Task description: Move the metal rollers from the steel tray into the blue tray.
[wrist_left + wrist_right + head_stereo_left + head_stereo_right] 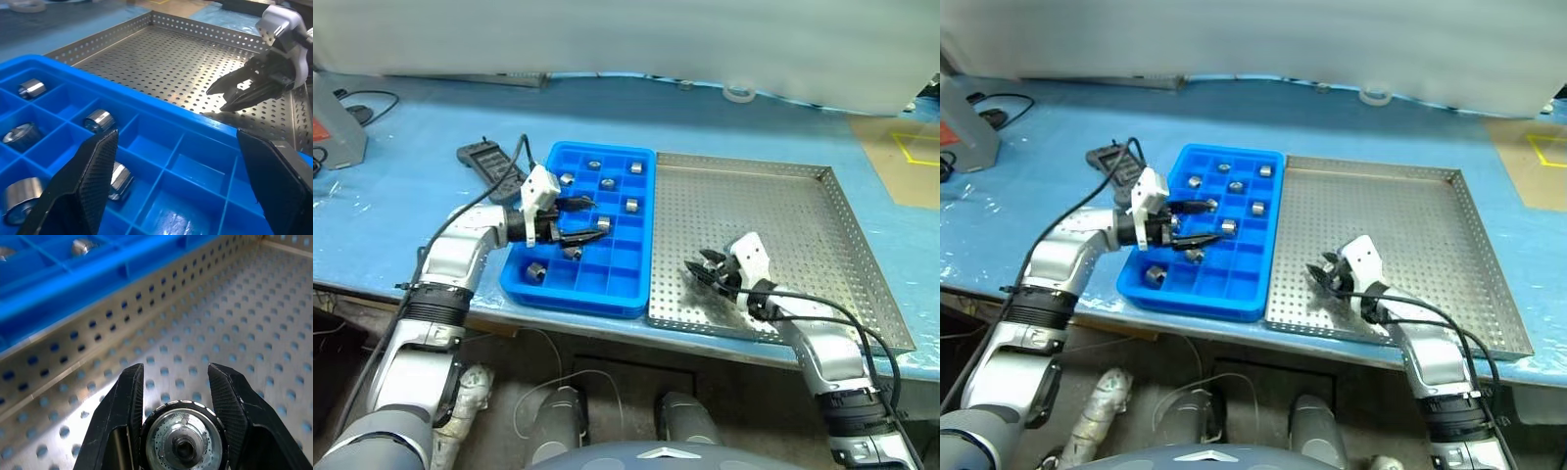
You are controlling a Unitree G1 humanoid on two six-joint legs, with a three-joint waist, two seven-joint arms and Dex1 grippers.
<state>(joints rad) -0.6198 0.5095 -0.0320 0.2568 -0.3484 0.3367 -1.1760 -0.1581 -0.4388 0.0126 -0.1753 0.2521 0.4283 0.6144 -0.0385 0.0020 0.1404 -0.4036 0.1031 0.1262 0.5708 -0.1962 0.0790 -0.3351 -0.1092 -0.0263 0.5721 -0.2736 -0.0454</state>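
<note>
The left claw (579, 220) hangs spread over the blue tray (538, 291), where several rollers (536, 270) sit in compartments, while the right claw (175, 396) pinches one roller (182, 440) just above the steel tray (803, 196).

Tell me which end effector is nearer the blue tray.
Left. The left end effector hangs open directly over the blue tray and its compartments. The right end effector is beside it, over the steel tray, shut on a metal roller.
</note>
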